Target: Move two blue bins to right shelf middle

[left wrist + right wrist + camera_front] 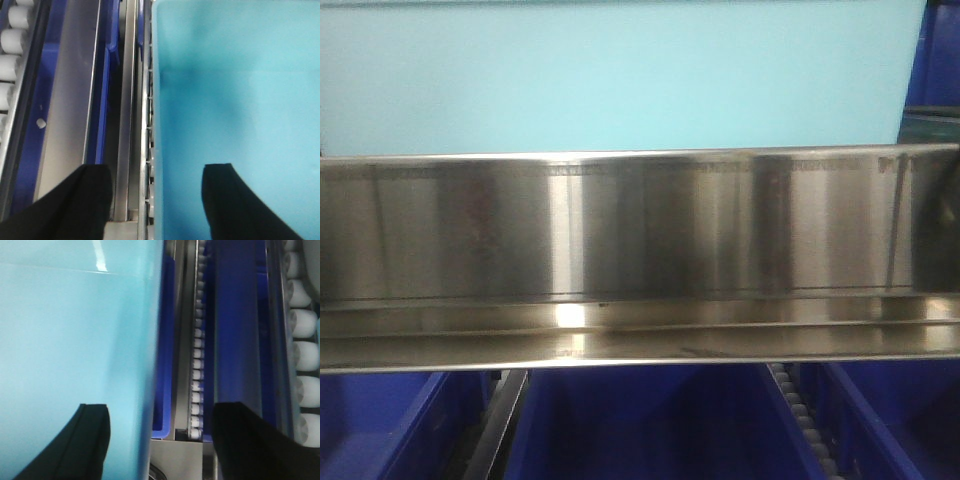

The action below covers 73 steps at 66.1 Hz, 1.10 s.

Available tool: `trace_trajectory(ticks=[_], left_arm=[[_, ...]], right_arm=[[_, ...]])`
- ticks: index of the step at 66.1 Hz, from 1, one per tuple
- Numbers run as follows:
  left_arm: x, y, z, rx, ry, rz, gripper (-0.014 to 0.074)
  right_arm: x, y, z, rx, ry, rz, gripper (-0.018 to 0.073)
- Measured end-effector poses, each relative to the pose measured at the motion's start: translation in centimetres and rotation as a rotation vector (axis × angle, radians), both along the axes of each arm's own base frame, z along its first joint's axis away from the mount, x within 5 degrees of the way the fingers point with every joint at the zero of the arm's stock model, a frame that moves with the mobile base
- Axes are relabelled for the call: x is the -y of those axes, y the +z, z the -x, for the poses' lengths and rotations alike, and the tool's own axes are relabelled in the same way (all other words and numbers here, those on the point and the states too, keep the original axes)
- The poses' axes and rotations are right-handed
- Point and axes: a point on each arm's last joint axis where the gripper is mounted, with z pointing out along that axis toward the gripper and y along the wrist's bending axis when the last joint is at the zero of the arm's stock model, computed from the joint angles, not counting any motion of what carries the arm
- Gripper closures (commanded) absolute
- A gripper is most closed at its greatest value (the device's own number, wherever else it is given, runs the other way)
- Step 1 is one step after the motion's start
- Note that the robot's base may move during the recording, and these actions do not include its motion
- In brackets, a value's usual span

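Blue bin (pixel 620 70): end effectors (pixel 157 170) (pixel 162 407) spread wide, straddling its walls.

The steel shelf rail (pixel 640 250) is faced head-on at very close range by the front view, the pale aqua bin (pixel 610 75) being seen just above it. That bin is shared with both wrist views, where its left and right edges are looked along closely.

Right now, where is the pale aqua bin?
In the front view the pale aqua bin fills the top, just above the steel shelf rail, with royal-blue bins below.
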Motion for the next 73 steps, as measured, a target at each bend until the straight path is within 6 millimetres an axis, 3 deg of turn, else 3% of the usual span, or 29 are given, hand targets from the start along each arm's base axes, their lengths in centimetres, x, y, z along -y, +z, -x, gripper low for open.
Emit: trace_trajectory(ticks=[13, 21, 73], left_arm=[[0.5, -1.8, -1.2, -0.057, 0.019, -0.014, 0.0304], [-0.3, -2.6, -1.9, -0.109, 0.069, -0.006, 0.0304], [0.5, -4.4, -2.6, -0.205, 0.033, 0.004, 0.0312]], right_arm=[[-0.4, -1.2, -1.0, -0.023, -0.003, 0.013, 0.0254], [-0.6, -1.3, -1.1, -0.016, -0.001, -0.004, 0.0288], [-0.9, -1.7, -1.5, -0.018, 0.003, -0.018, 0.0295]])
